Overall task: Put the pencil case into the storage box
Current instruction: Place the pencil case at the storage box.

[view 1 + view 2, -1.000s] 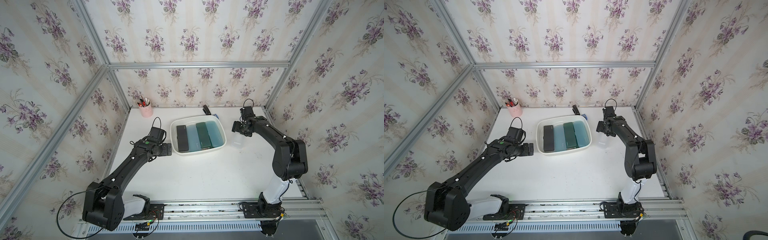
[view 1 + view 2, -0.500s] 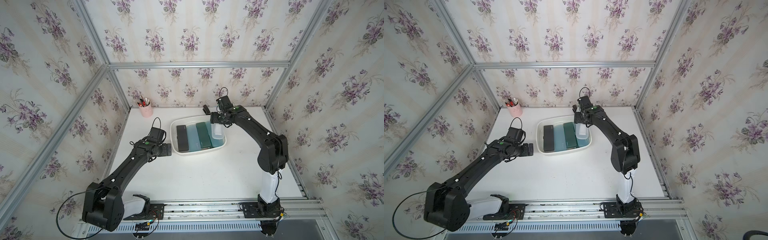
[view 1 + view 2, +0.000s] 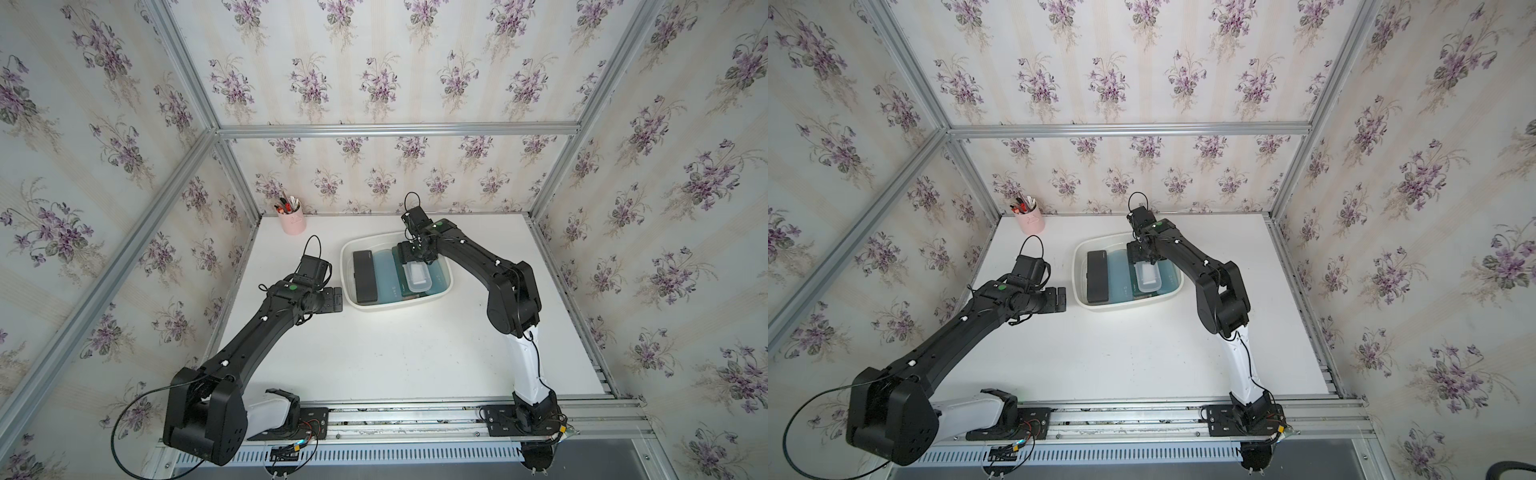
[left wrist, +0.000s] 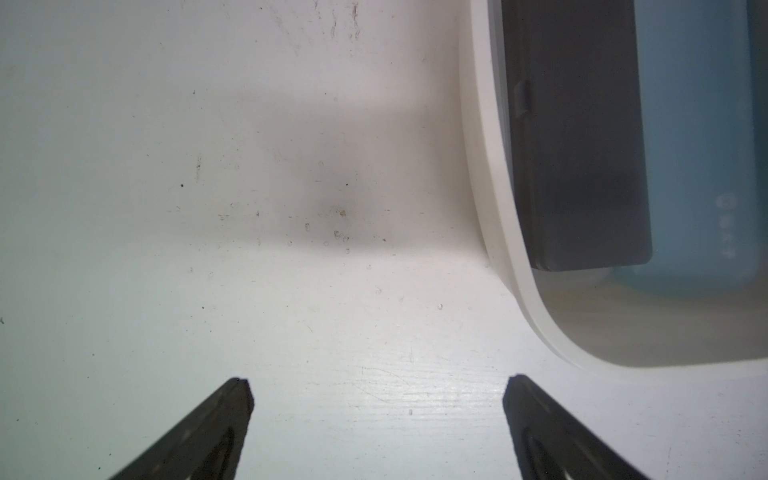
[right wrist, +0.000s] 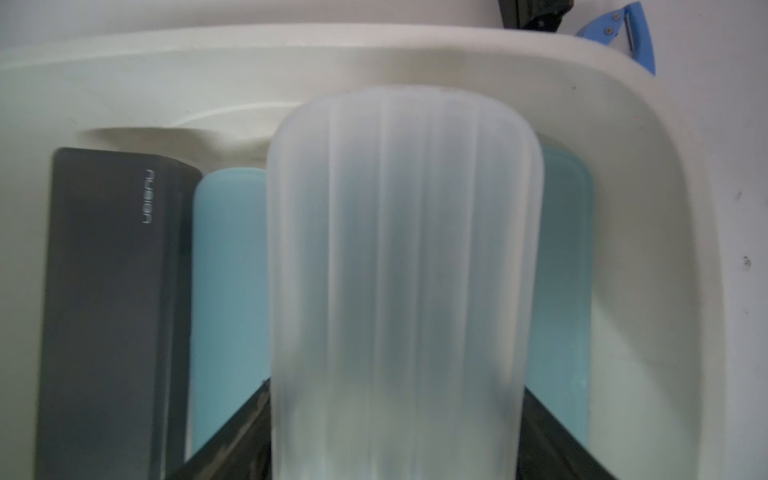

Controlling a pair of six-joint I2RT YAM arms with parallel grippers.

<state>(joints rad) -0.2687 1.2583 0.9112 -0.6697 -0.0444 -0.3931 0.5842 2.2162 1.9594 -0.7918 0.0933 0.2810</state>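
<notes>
A frosted, see-through pencil case (image 5: pixel 399 270), ribbed along its length and rounded at the corners, sits inside the rim line of the white storage box (image 3: pixel 347 272), over the box's right half, seen in both top views (image 3: pixel 1149 279). Its long axis runs from the back wall toward the front of the table (image 3: pixel 395 353), parallel to the cases already in the box. Its free, rounded ends point at the box's near and far walls. The right gripper (image 3: pixel 415 254) pinches the case across its width near the middle, one dark finger on each long side in the right wrist view. Whether the case rests on the dark green case (image 3: pixel 400 270) under it or hangs just above cannot be told. A black case (image 3: pixel 365 276) lies along the box's left wall. A pale blue case (image 5: pixel 228 291) lies between it and the held one, and more pale blue shows on the other side. The left gripper (image 4: pixel 378 380) hangs just outside the box's left rim with its fingers spread wide and nothing between them, above bare tabletop. A pink pen cup (image 3: pixel 293 222) stands in the far left corner, well apart from the box.
</notes>
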